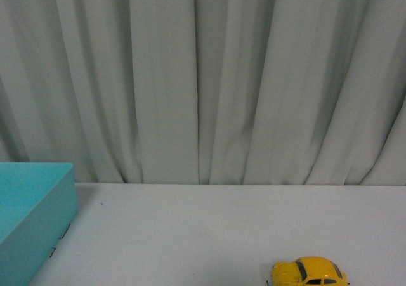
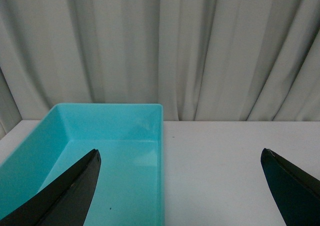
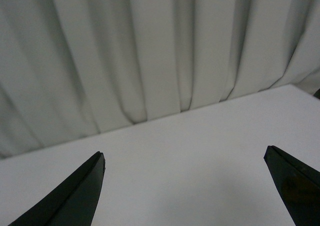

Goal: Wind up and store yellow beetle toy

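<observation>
Front view has the small glossy yellow beetle toy car (image 1: 309, 272) at the lower edge, on the robot's right part of the white table (image 1: 190, 235), partly cut by the frame. Its long axis runs left to right, and its nose seems to point left, though the crop makes this uncertain. A turquoise plastic bin (image 1: 32, 216) stands well apart at the left, before a pale grey curtain (image 1: 203, 77). The left wrist view looks into the bin; there the left end effector (image 2: 180, 153) has its jaws spread wide, gripping nothing. The right end effector (image 3: 184, 152) is likewise spread over bare table; neither wrist view catches the toy
</observation>
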### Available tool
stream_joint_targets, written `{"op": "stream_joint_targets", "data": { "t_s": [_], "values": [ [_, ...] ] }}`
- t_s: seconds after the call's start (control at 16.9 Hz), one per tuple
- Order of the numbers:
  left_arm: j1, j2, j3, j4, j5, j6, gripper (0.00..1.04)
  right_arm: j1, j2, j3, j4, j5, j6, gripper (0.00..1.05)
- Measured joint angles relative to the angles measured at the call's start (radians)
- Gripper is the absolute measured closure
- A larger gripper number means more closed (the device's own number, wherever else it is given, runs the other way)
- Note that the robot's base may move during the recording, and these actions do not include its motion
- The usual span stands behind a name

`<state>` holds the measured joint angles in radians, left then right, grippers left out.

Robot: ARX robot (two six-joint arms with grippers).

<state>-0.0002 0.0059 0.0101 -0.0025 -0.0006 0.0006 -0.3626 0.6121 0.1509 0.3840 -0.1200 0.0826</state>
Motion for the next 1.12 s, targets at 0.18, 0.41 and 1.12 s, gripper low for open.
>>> {"op": "stream_joint_targets", "data": {
  "t_s": [0.18, 0.41, 1.12],
  "values": [
    [0.0, 0.0, 0.0, -0.001, 0.0, 0.0, 0.07, -0.029, 0.415, 0.175, 0.3, -0.054, 0.003, 0.07],
    [0.0, 0.0, 0.0, -0.001, 0.0, 0.0, 0.07, 0.208, 0.843, 0.499, 0.423, -0.183, -0.003, 0.07],
    [0.0, 0.0, 0.0, -0.001, 0.0, 0.0, 0.07, 0.232, 1.358, 1.041, -0.564, -0.792, -1.007, 0.07]
  ]
}}
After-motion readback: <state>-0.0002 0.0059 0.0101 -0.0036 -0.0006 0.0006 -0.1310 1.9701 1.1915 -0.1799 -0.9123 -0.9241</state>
